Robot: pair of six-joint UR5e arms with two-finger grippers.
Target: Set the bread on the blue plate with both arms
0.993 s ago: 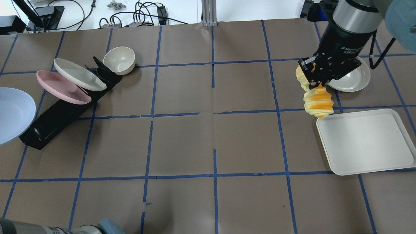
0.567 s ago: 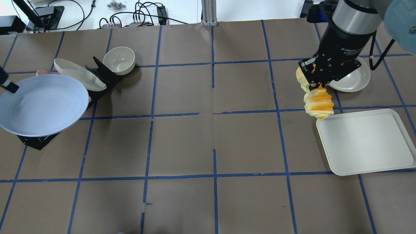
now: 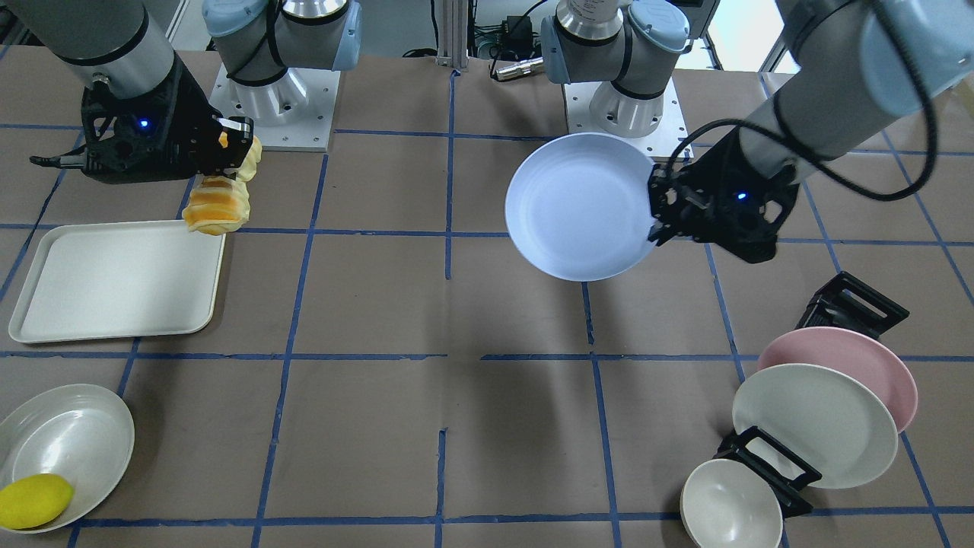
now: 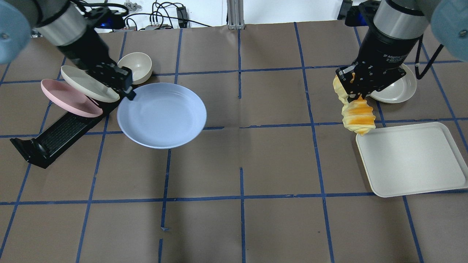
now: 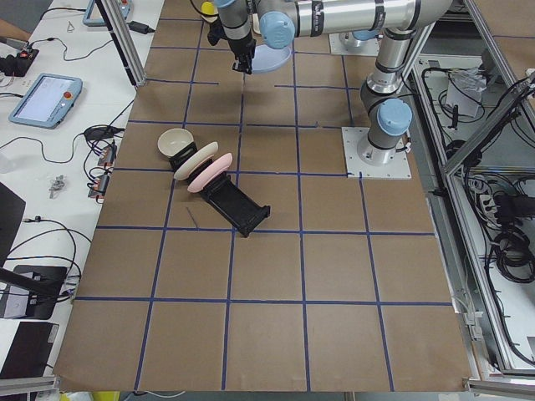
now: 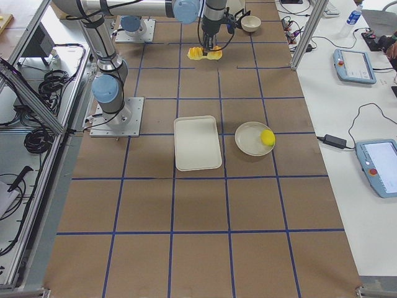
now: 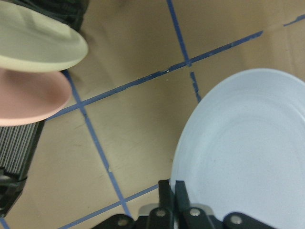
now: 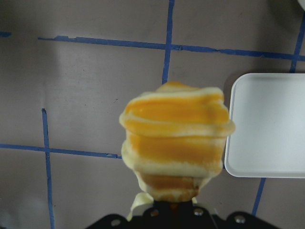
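My left gripper [image 4: 124, 87] is shut on the rim of the pale blue plate [image 4: 162, 115] and holds it level above the table's left-centre. The plate also shows in the front view [image 3: 578, 205] and in the left wrist view [image 7: 248, 152]. My right gripper [image 4: 353, 95] is shut on the middle of the bread [image 4: 358, 115], an orange and cream striped loaf. The loaf hangs down above the table, just off the white tray's corner. It fills the middle of the right wrist view [image 8: 176, 138]. Plate and bread are far apart.
A black dish rack [image 4: 55, 137] at the left holds a pink plate [image 4: 67, 98] and a cream plate [image 4: 87, 83], with a cream bowl [image 4: 135, 67] beside it. A white tray [image 4: 411, 159] lies at the right. A cream dish [image 3: 65, 426] holds a yellow lemon [image 3: 34, 500].
My left arm has carried the blue plate rightward from the table's left edge to left-centre, past the rack. My right gripper and the bread have barely moved.
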